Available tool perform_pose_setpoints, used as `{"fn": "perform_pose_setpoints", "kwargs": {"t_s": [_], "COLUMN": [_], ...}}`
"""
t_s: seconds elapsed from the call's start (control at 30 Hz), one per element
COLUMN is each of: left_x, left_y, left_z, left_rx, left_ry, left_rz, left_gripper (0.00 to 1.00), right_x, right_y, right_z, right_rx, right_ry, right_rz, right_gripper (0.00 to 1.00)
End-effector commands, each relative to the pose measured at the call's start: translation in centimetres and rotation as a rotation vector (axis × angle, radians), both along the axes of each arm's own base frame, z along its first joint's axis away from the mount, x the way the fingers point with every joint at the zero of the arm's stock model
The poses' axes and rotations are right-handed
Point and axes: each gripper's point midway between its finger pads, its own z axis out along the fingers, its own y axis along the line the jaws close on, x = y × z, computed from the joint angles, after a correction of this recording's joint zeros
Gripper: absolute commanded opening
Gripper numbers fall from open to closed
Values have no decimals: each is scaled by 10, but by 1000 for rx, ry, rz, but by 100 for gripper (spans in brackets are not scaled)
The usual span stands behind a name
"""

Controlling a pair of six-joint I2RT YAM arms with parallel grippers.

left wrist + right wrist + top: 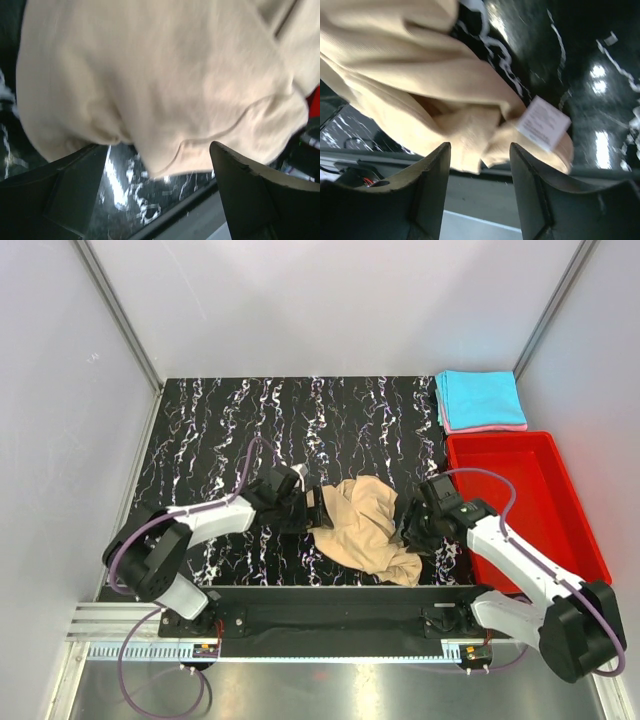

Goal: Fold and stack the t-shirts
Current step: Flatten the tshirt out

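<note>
A tan t-shirt [365,527] lies crumpled near the front edge of the black marbled table [220,430], between my two grippers. My left gripper [316,511] is open at its left edge; in the left wrist view the cloth [165,75] hangs just beyond the fingertips [235,165]. My right gripper [408,523] is open at the shirt's right edge; in the right wrist view the tan cloth [420,75] with a white label [542,123] lies just past the fingers [437,170]. A folded cyan shirt [480,397] lies on a folded pink one [490,428] at the back right.
A red plastic bin [525,500] stands at the right of the table, right beside my right arm. Grey walls enclose the table on three sides. The arms' base rail [330,615] runs along the near edge.
</note>
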Motion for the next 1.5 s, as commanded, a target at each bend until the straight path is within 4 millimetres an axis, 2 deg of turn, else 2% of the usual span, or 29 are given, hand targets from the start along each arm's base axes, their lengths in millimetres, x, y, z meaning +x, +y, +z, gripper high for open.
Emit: {"fn": "perform_pose_setpoints", "kwargs": {"t_s": [0.0,0.13,0.3,0.4,0.43,0.53,0.63,0.7,0.87,1.0,1.17,1.3,1.4,1.47], "left_x": [30,37,41,40,39,35,28,21,9,8,3,-4,-2,1], "left_y": [-8,1,20,27,27,31,43,42,32,30,22,20,9,8], "left_z": [4,-3,-10,1,8,37,43,37,17,12,11,-1,-7,-17], "left_rx": [18,94,237,262,254,260,294,273,230,221,155,126,68,79], "left_ry": [-57,-59,-57,-87,-95,-149,-178,-180,-126,-106,-105,-75,-64,-33], "left_rz": [69,118,129,113,96,29,9,-41,-111,-98,-98,-92,-74,-36], "left_gripper": [89,89,90,91,92,92,92,92,85,82,77,73,66,54], "right_x": [28,32,40,52,59,71,78,80,80,79,78,77,78,80], "right_y": [16,23,19,19,15,2,-3,-5,-6,-3,-2,-2,-4,-6], "right_z": [3,-16,-22,-9,1,27,59,80,109,114,110,107,108,110], "right_rx": [60,96,79,62,31,-52,-70,-65,-25,-9,-7,-5,-13,-19], "right_ry": [-116,-98,-117,-166,-198,-266,-343,-380,-451,-456,-452,-446,-454,-462], "right_rz": [12,-21,-73,-63,-53,-61,-61,-67,-85,-77,-69,-71,-77,-86], "right_gripper": [59,60,57,20,0,0,0,0,0,0,0,0,0,0]}}
